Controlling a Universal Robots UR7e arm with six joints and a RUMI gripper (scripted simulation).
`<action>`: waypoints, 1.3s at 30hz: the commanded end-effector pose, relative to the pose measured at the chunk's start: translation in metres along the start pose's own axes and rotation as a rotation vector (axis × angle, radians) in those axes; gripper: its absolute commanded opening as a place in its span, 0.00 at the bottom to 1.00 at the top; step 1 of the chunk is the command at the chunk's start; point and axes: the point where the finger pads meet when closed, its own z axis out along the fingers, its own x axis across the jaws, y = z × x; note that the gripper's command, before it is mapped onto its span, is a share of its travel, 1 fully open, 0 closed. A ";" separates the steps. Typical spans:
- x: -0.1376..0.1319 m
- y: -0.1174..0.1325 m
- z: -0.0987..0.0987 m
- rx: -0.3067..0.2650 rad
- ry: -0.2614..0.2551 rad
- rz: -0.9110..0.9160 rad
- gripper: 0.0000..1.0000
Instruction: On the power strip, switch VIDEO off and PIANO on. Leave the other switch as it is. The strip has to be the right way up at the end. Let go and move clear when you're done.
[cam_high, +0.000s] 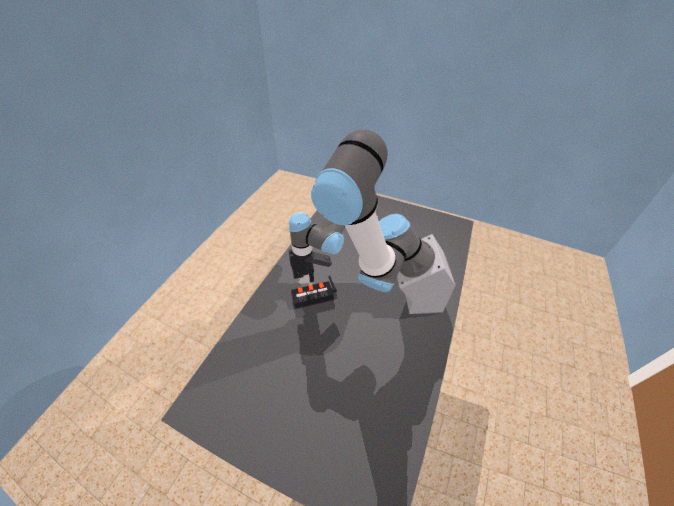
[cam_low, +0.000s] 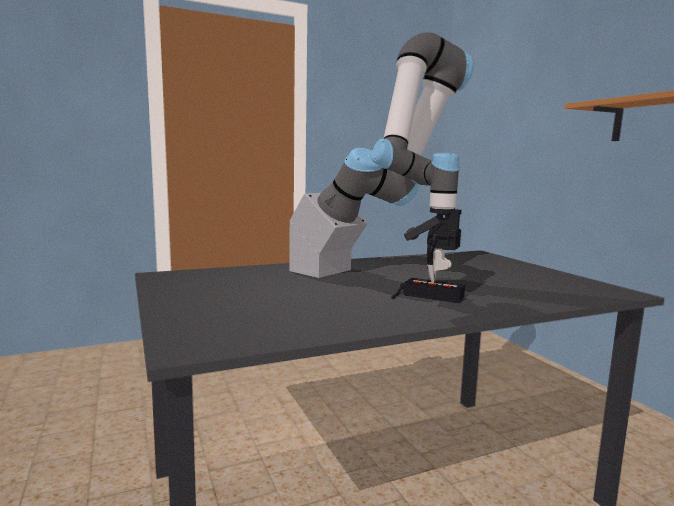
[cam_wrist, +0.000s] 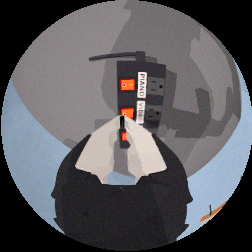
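While the gripper (cam_wrist: 121, 120), fingers pressed together on nothing, hangs tip-down over the VIDEO switch (cam_wrist: 127, 113), the power strip (cam_low: 433, 289) lies face-up mid-tabletop (cam_low: 261, 321), likely light, rigid and prone to skid, so poke rockers, don't grasp.

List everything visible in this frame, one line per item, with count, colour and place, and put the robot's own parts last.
Power strip: one, black, lying on the table under the gripper, switches facing up.
Rocker switches: three, red-orange, in a row along the strip; PIANO and VIDEO labels sit beside two of them.
Cord stub: one, black, at the strip's PIANO end.
Table: one, dark grey, on the tiled floor.
Door: one, brown with white frame, behind the table.
Wall shelf: one, orange-brown, upper right.
Arm base: one, light grey block, on the table.
Gripper: one, black with white fingers, shut and holding nothing, tip over the switch row.
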 end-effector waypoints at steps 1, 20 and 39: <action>0.000 0.000 0.001 -0.001 -0.001 0.000 0.00; 0.000 0.000 0.007 -0.001 -0.001 0.000 0.00; 0.000 0.000 0.007 -0.001 -0.001 0.000 0.00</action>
